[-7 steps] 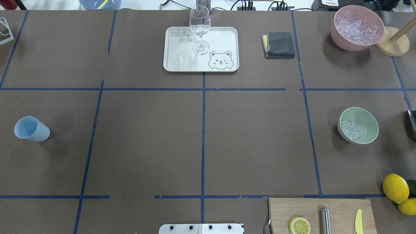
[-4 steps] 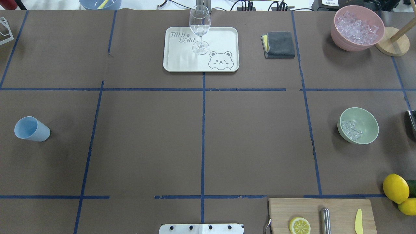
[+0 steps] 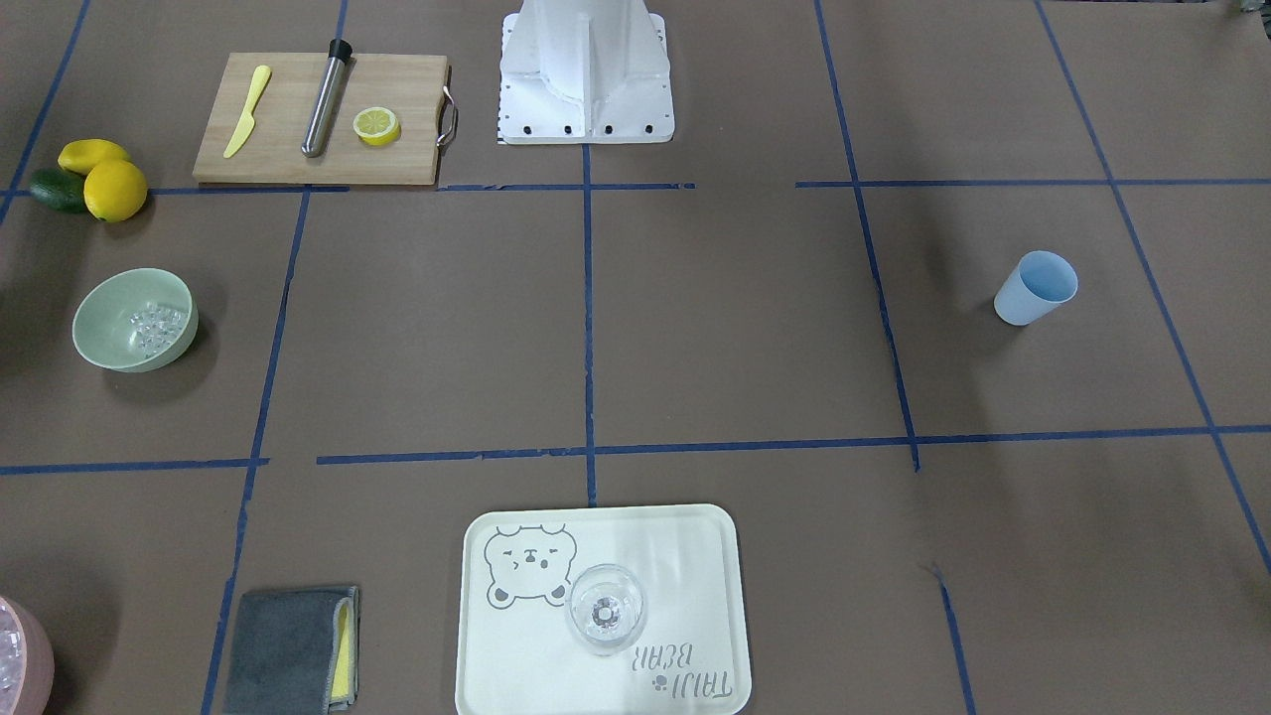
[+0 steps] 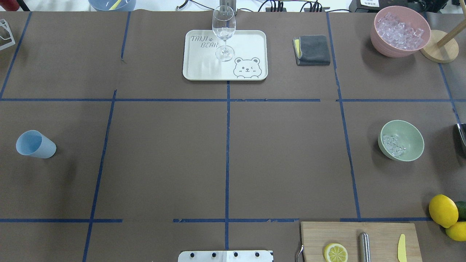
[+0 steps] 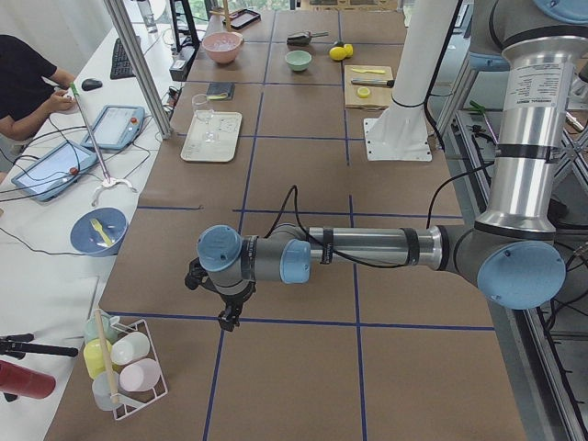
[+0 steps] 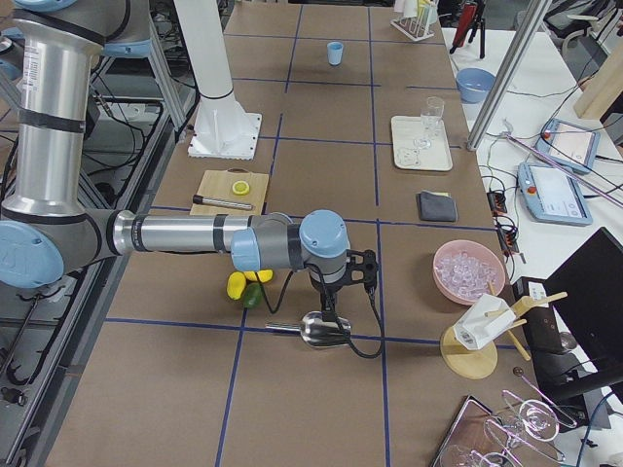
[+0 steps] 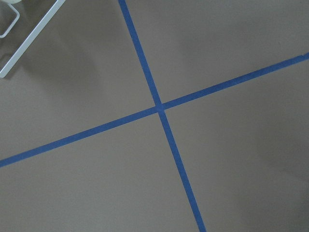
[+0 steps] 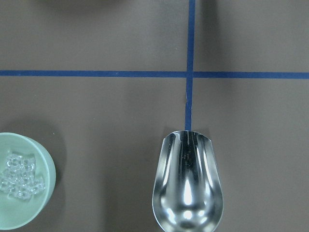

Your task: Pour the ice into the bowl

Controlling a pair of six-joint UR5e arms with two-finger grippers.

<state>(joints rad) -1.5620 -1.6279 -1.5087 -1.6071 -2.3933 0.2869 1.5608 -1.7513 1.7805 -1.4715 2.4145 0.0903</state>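
The sage-green bowl (image 4: 413, 134) stands at the table's right side and holds a small heap of clear ice (image 4: 393, 145). It also shows in the front view as the bowl (image 3: 104, 303) with ice (image 3: 157, 326). In the right wrist view the bowl (image 8: 46, 169) sits at lower left, beside an empty metal scoop (image 8: 188, 186). My right gripper (image 6: 326, 313) points down right over the scoop (image 6: 313, 332); it is open. Far off, my left gripper (image 5: 226, 317) hangs over bare table, open.
A pink bowl (image 4: 378, 40) full of ice sits at the back right beside a wooden stand (image 4: 438, 51). A wine glass (image 4: 223, 32) stands on a tray (image 4: 251, 43), a grey cloth (image 4: 313, 50) lies beside it, and a blue cup (image 4: 35, 144) sits at left. Lemons (image 4: 443, 210) and a cutting board (image 4: 378, 236) lie near front right.
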